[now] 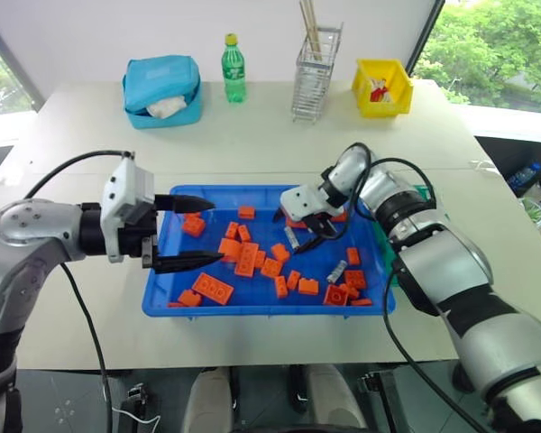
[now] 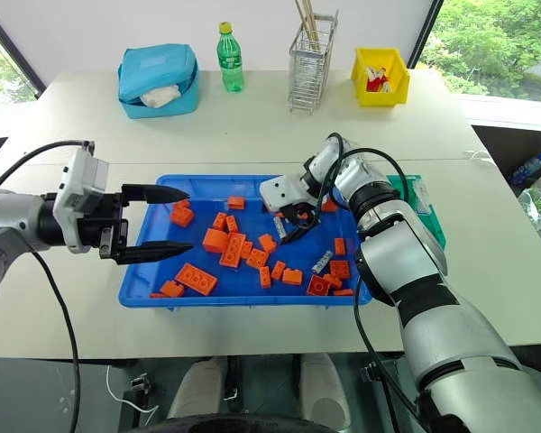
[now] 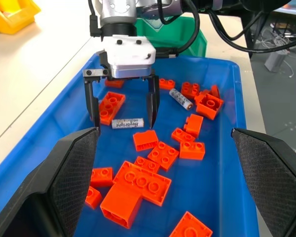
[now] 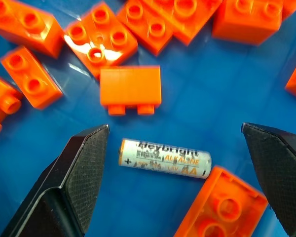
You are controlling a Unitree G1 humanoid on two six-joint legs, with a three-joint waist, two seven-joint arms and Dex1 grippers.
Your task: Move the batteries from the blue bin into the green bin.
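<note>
Right gripper (image 3: 122, 116) jaws wide, empty, straddling a battery (image 3: 128, 123) near blue bin's (image 1: 158, 262) far edge, ready to pinch; left gripper (image 1: 191, 232) open, empty, waiting.

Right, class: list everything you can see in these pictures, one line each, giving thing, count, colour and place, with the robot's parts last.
blue bin: one, bright blue, table's near middle.
batteries: two seen, silver, inside the blue bin; one lies between the right gripper's open fingers, another near bricks.
bricks: many, orange, scattered in the blue bin.
green bin: one, teal, at the blue bin's right end.
yellow bin: one, far right.
pouch: one, light blue, far left.
bottle: one, green, far middle.
wire rack: one, metal, holds sticks.
left gripper: open, over the blue bin's left end.
right gripper: open, over a battery.
</note>
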